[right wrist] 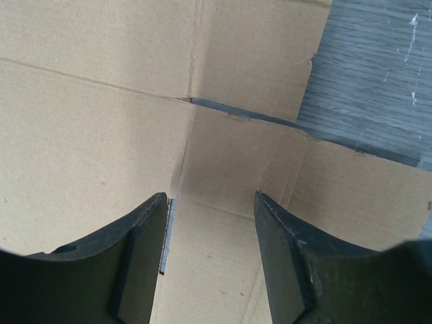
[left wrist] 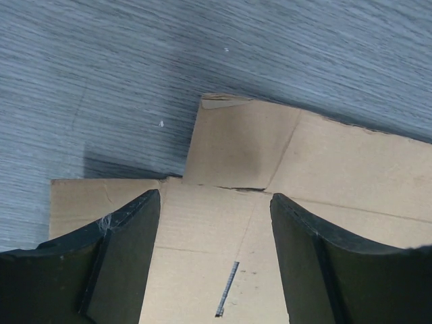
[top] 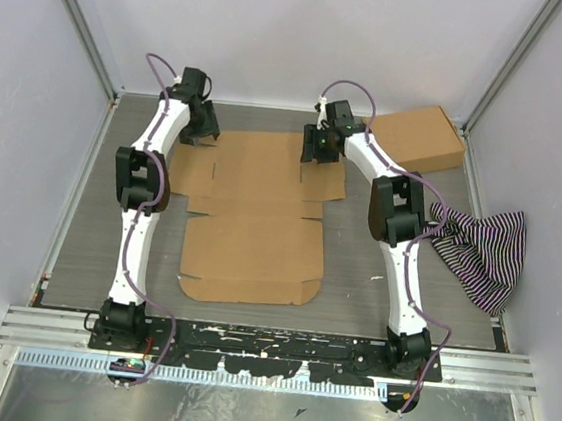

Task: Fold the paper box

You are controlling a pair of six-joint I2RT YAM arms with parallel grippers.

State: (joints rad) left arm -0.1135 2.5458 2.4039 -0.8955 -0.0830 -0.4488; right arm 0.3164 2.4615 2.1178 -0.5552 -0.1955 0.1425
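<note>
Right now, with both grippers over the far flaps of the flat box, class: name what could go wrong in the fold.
1. The paper box lies flat on the table, so the open left gripper may push it along rather than lift a flap.
2. If the right gripper lifts unevenly with the left, the panel may bend off its creases.
3. The other carton sits close by the right arm; a wide swing could knock it.

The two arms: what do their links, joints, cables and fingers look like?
Both the left arm and the right arm have white links, black joint housings and black bases. A thin purple cable loops along each. The left gripper and right gripper have dark, broad, tapering fingers; no markings are legible.
</note>
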